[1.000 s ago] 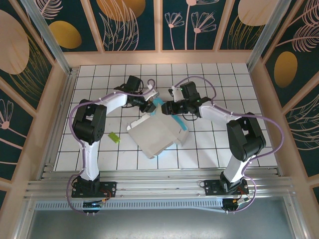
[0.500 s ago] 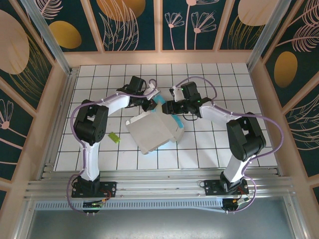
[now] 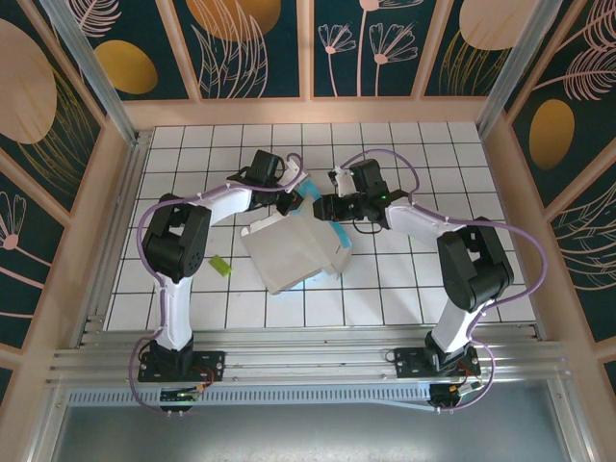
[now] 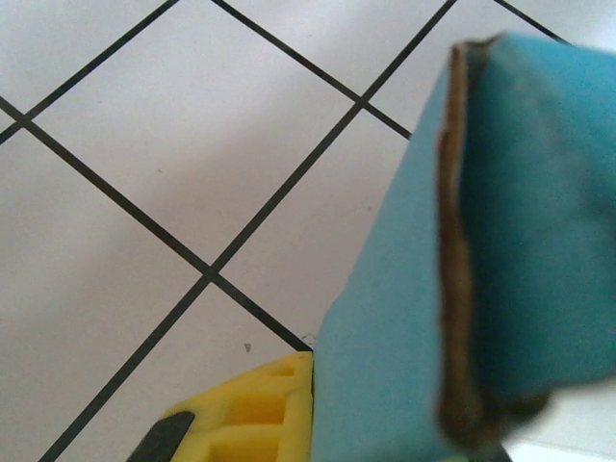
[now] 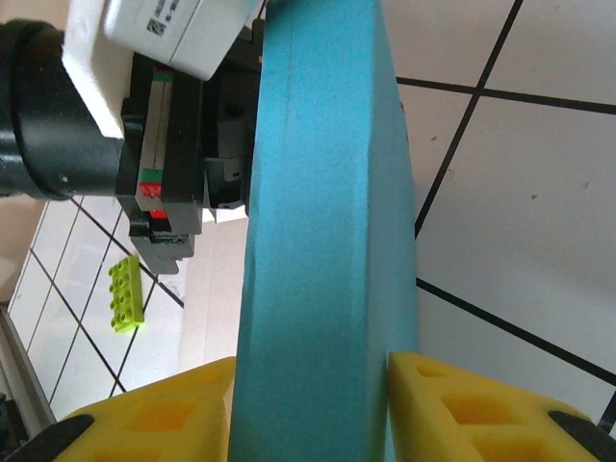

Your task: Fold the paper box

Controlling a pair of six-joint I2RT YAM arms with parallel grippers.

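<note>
The paper box (image 3: 289, 252) lies half-formed at mid-table, white inside facing up, turquoise at its edges. At its far corner a turquoise flap (image 3: 310, 198) stands up between both grippers. My left gripper (image 3: 294, 201) is shut on that flap; in the left wrist view the flap (image 4: 481, 269) hides all but one yellow finger (image 4: 252, 409). My right gripper (image 3: 324, 207) is part open around the same flap from the right. In the right wrist view the flap (image 5: 327, 221) sits between two yellow fingers (image 5: 462, 409).
A small yellow-green brick (image 3: 219, 267) lies on the tiles left of the box, also seen in the right wrist view (image 5: 127, 294). The left gripper's black body (image 5: 144, 125) is close behind the flap. Wooden walls (image 3: 87, 221) ring the white tiled table (image 3: 433, 154).
My left gripper has closed onto the flap. The box has turned and slid a little to the left and away from the front edge. The right gripper has stayed part open.
</note>
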